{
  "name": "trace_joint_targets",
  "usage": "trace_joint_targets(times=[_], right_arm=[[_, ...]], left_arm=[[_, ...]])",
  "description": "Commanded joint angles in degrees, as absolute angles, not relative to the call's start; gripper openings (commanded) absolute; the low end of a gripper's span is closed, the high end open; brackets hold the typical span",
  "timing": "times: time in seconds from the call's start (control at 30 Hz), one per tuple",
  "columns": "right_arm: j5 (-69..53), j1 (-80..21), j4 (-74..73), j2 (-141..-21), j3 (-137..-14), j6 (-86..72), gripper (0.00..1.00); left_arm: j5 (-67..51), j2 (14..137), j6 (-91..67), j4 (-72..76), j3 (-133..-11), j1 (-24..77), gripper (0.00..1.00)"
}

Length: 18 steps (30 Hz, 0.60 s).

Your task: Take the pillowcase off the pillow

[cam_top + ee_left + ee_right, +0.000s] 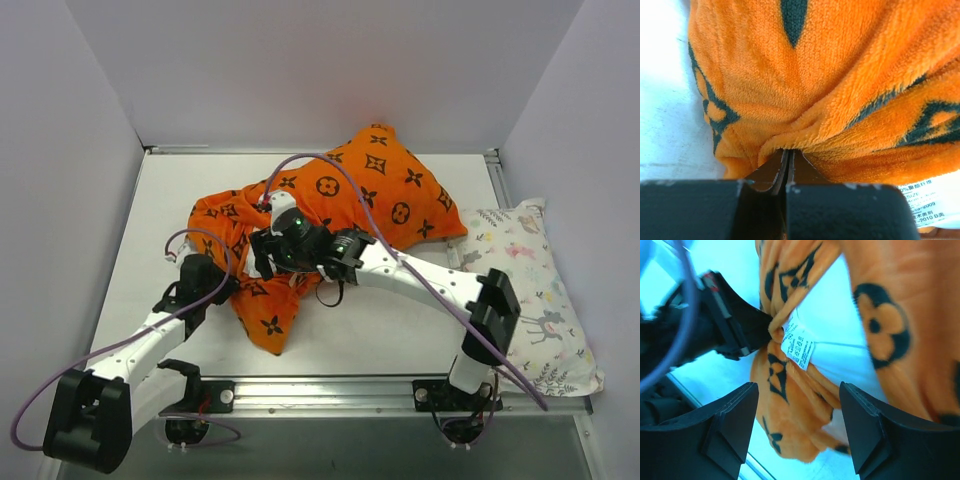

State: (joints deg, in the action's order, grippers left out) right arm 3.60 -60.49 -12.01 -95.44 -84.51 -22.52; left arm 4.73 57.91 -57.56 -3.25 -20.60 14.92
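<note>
Between the closed fingers of the left pincer (pixel 788 162) we find a fold of the orange pillowcase (pixel 830 75) clamped tight, its white tag (pixel 932 200) just to the right of the jaws. We record the right pincer (pixel 799 390) with fingers wide apart and nothing held; ahead of it hang the tag and the pinched fold. Beyond both pincers the pillowcase lies swollen on the table (pixel 120 280). We cannot make out the pillow under the cloth. Well to the right of the right pincer lies an animal-print pillow (pixel 535 290)
</note>
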Motion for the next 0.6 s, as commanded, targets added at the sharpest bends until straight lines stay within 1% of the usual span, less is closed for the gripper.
trace_joint_targets(times=[0.0,0.07,0.13,0.17,0.2,0.27,0.33,0.47,0.53,0.57], right_arm=[[1.57,-60.47,-13.70,-101.32,-88.94,-20.31,0.66],[5.52,-59.68,-17.11,-104.67,-91.22,-20.13,0.69],[8.69,-57.85,-19.94,-106.78,-91.93,-21.70,0.74],[12.44,-57.22,-21.69,-106.79,-91.93,-22.41,0.77],[14.13,-56.61,-21.71,-106.61,-90.45,-23.63,0.83],[17.82,-54.42,-21.88,-105.65,-88.95,-25.30,0.87],[17.32,-52.83,-21.45,-104.34,-87.02,-27.32,0.91],[10.57,-49.32,-13.48,-101.87,-82.45,-31.28,0.97],[8.62,-47.64,-13.01,-102.48,-83.40,-32.60,0.99],[8.27,-47.55,-14.57,-104.66,-84.97,-31.91,0.99]], left_arm=[[10.55,58.54,-54.05,-12.92,-19.51,14.68,0.00],[10.63,58.10,-53.88,-13.79,-19.77,14.50,0.00],[10.90,57.48,-53.61,-14.50,-20.04,14.50,0.00],[11.07,57.05,-53.44,-15.02,-20.13,14.41,0.00],[11.16,56.78,-53.18,-15.38,-20.21,14.50,0.00],[11.42,56.25,-53.00,-16.25,-20.56,14.50,0.00],[11.60,56.08,-52.73,-16.61,-20.65,14.41,0.00],[11.51,56.51,-52.38,-17.31,-21.27,14.24,0.00],[11.25,56.34,-52.12,-17.40,-21.53,14.33,0.00],[10.99,56.16,-51.95,-17.49,-21.53,14.24,0.00]])
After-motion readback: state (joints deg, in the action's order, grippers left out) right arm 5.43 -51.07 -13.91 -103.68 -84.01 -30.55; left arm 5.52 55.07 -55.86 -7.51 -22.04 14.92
